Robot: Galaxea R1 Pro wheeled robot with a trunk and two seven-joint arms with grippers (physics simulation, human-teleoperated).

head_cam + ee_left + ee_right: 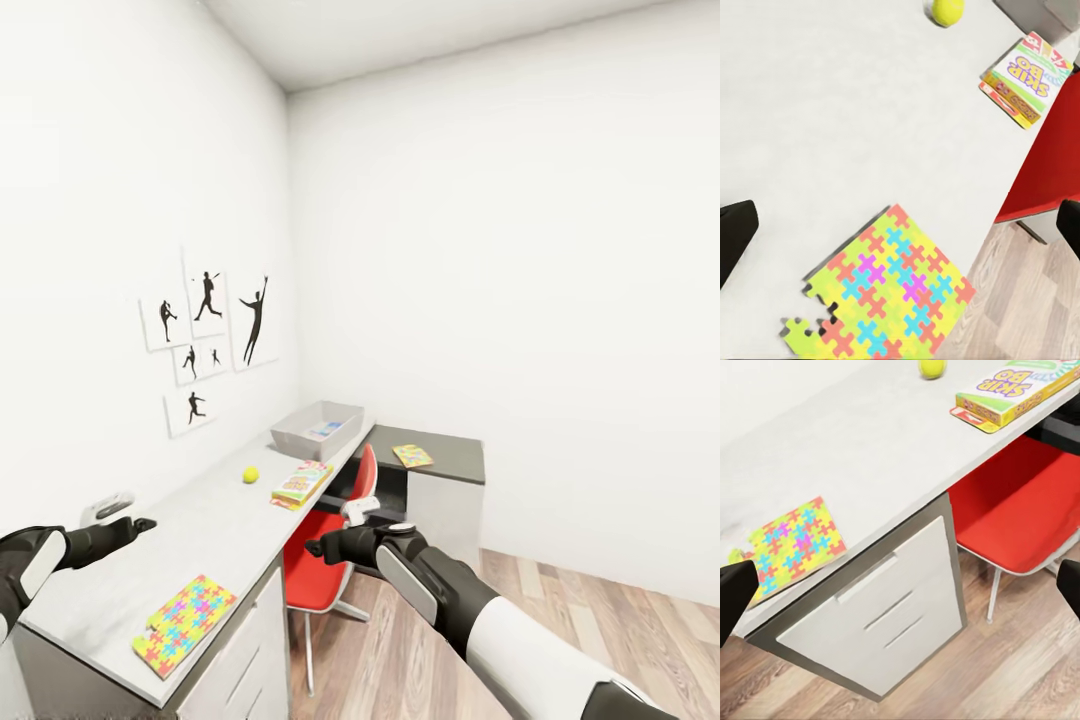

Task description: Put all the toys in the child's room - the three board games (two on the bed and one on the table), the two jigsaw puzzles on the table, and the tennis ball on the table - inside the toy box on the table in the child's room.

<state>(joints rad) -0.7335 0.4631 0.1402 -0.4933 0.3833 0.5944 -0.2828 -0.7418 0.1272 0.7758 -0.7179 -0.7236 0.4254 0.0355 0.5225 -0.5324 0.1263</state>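
Left claw [140, 524]: hovers over the near end of the tabletop, just beyond the near jigsaw puzzle; its fingers [735, 236] stand apart with nothing between them, by my reading poised for a pickup.
Right claw [318, 546]: hangs off the tabletop's front edge, above the red chair [320, 565]; its fingers [733, 592] are spread and empty, kept clear of the left arm's working area.
Near jigsaw puzzle [881, 296]: lies flat at the near front corner of the tabletop, one corner piece jutting loose; the closest toy, hence a likely first target.
Tennis ball [250, 474]: rests on the open middle of the tabletop, well apart from the puzzle.
Board game [300, 485]: the "SKIP BO" box sits near the front edge, stacked on another flat, red-edged thing, between ball and toy box.
Toy box [300, 438]: stands at the far end of the tabletop, near the corner; something pale blue lies inside.
Second puzzle [412, 456]: lies on the lower dark desk [450, 460], around the corner.
Tabletop [200, 520]: long, pale grey, smooth, with white drawer fronts [881, 611] below.
Room: white walls, sports-silhouette pictures [208, 340] above the tabletop, wood-plank floor [620, 630].
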